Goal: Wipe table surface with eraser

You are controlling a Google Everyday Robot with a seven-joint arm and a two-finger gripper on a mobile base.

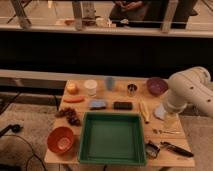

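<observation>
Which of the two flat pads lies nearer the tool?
The black eraser, right of the blue pad; the tool hangs over the table surface at right.

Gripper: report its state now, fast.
The gripper: cannot be told; it hangs over the right side of the table surface, apart from the eraser.

The arm (192,90) runs off the right edge and covers part of the table surface (120,95); the gripper (169,119), high over the table's right side beneath it, is mostly hidden
</observation>
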